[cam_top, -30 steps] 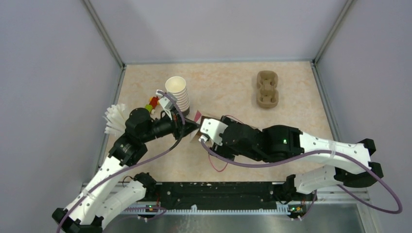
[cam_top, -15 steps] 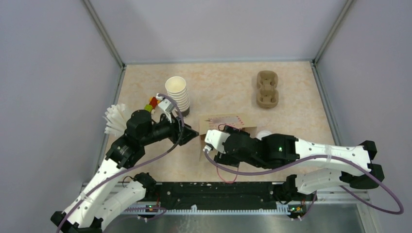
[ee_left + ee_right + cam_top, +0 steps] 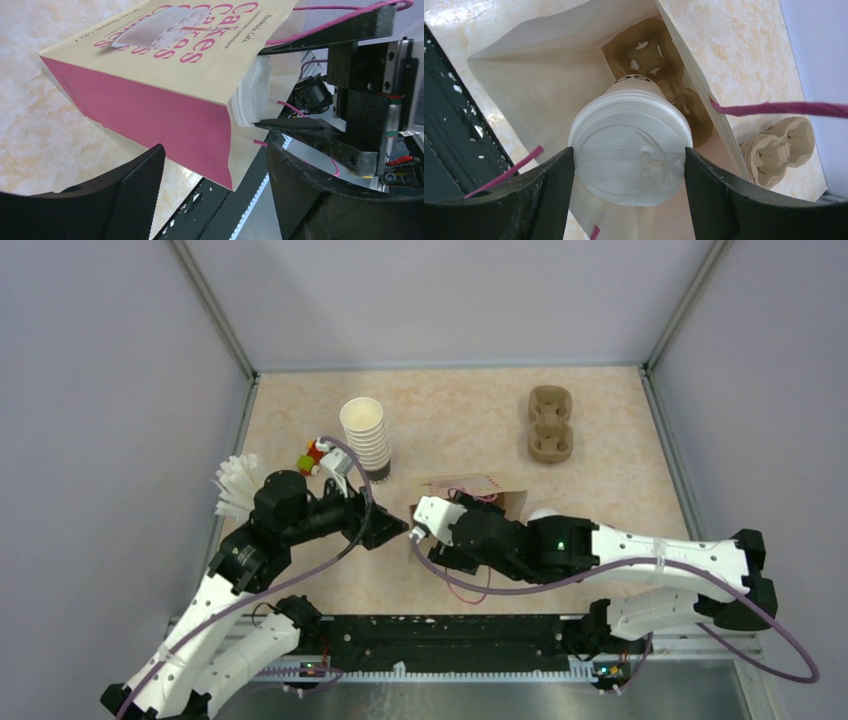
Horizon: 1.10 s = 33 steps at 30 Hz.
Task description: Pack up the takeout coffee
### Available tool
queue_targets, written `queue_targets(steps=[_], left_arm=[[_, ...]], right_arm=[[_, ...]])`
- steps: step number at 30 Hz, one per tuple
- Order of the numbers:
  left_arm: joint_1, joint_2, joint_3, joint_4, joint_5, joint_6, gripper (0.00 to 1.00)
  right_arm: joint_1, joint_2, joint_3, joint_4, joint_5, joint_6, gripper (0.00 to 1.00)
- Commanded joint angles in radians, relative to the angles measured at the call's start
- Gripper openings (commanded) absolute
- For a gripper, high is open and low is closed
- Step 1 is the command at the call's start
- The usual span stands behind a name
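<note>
At the far left of the worktop point(image 3: 470, 410) I saw a fan of thin white pieces point(image 3: 236, 486), spread out close to the side wall. I could not tell what they were. The left arm reached past them toward the middle. The left claw point(image 3: 392, 530) was open, its two black fingers point(image 3: 135, 200) stood wide apart, and there was nothing gripped between them. It hung well above the worktop, just beside the pink side of a paper bag point(image 3: 150, 75). Whether it touched the bag I could not tell.

Behind that arm lay some small coloured pieces point(image 3: 312, 455), red and green. Next to them stood a tall stack of lidless white cups point(image 3: 366, 436), upright.

The paper bag lay on its side in the middle of the worktop, with pink lettering on its upper face and its mouth open. A brown cup carrier point(image 3: 656, 60) was deep inside it, against the bottom.

The takeout coffee point(image 3: 626, 155) was at the mouth of the bag. Its body pointed into the bag and its white lid was at the opening, a little outside the edge. The right claw point(image 3: 629, 167) gripped it, with one finger pressed on each side of the lid. A pink handle cord point(image 3: 774, 107) of the bag ran across just beside the right finger.

Further right, well apart from the bag, a second cup carrier point(image 3: 551, 423) lay on the worktop near the far edge.
</note>
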Motion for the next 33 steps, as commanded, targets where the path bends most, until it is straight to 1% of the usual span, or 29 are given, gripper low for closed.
queue_targets(steps=[1,3,6,10,12,15,17,22,26,30,31,33], left_arm=[[-0.002,-0.007,0.012,0.041,0.005,-0.015,0.80],[-0.002,-0.011,0.001,0.045,-0.025,-0.012,0.80],[-0.001,-0.004,-0.032,0.087,-0.051,-0.008,0.76],[-0.002,0.039,-0.033,0.119,-0.040,-0.001,0.71],[-0.002,0.052,-0.025,0.119,-0.041,0.011,0.71],[-0.002,0.063,-0.020,0.116,-0.046,0.018,0.74],[-0.003,0.066,-0.020,0.115,-0.047,0.016,0.73],[-0.003,0.047,-0.046,0.113,-0.073,-0.005,0.64],[-0.005,0.071,-0.066,0.124,-0.062,-0.018,0.56],[-0.007,0.089,-0.079,0.145,-0.042,-0.027,0.54],[-0.010,0.089,-0.085,0.154,-0.040,-0.028,0.52],[-0.012,0.092,-0.090,0.161,-0.044,-0.013,0.38]], right_arm=[[-0.028,0.033,0.013,0.099,0.009,-0.011,0.52],[-0.038,0.053,0.018,0.113,0.003,-0.009,0.52],[-0.052,0.082,0.020,0.144,-0.013,-0.009,0.52],[-0.063,0.113,0.028,0.177,-0.012,-0.003,0.52],[-0.069,0.120,0.035,0.184,-0.006,0.003,0.52],[-0.074,0.135,0.038,0.195,0.008,0.010,0.51],[-0.075,0.143,0.037,0.202,0.013,0.017,0.51],[-0.077,0.145,0.021,0.219,0.035,0.034,0.51],[-0.080,0.130,0.005,0.225,0.035,0.036,0.51],[-0.093,0.119,-0.004,0.220,0.013,0.020,0.51],[-0.096,0.113,-0.008,0.217,0.002,0.009,0.51],[-0.102,0.096,-0.018,0.209,-0.016,-0.018,0.51]])
